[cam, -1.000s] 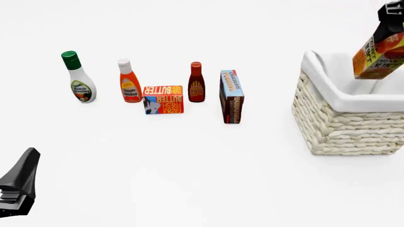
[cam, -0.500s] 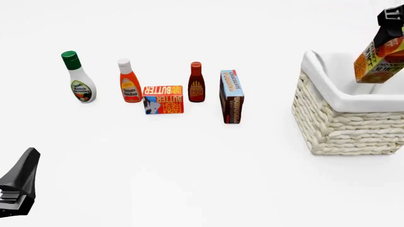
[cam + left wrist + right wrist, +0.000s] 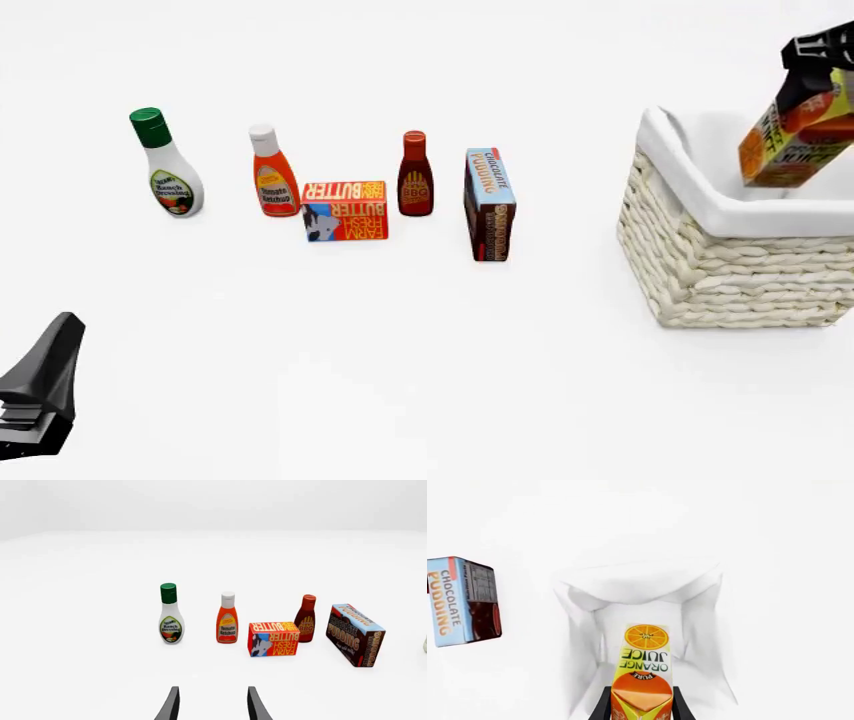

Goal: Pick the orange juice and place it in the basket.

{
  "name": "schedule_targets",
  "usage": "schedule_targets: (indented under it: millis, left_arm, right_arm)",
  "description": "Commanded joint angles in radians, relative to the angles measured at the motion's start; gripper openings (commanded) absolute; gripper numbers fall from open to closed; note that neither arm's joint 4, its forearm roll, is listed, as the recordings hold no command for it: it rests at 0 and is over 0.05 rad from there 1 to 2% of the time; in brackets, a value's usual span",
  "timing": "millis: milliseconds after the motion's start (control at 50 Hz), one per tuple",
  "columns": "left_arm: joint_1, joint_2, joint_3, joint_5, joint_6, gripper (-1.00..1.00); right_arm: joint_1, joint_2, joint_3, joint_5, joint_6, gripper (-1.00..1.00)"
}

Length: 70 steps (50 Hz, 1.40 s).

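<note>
The juice [image 3: 790, 132], clamped tilted between the right fingers [image 3: 602, 707], is seen lowered further over the basket [image 3: 694, 190], nearly ready for release, while the left fingers [image 3: 170, 706] are held apart, empty.

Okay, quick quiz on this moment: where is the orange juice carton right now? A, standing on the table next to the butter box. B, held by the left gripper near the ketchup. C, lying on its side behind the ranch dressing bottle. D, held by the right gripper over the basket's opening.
D: the orange juice hangs tilted in the right gripper, its lower end above the basket and its liner, while the left gripper is open and holds nothing.
</note>
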<state>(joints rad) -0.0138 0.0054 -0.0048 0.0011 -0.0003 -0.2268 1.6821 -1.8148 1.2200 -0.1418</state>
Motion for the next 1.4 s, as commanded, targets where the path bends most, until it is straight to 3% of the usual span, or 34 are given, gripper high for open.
schedule_targets:
  millis: [20, 680, 1400]
  left_arm:
    - [0.000, 0.000, 0.000, 0.000, 0.000, 1.00]
    - [0.000, 0.000, 0.000, 0.000, 0.000, 1.00]
    - [0.000, 0.000, 0.000, 0.000, 0.000, 1.00]
  right_arm:
    - [0.003, 0.030, -0.015, 0.000, 0.020, -1.00]
    - [-0.019, 0.089, -0.042, 0.000, -0.013, -1.00]
    - [-0.001, 0.147, -0.042, 0.000, -0.007, -1.00]
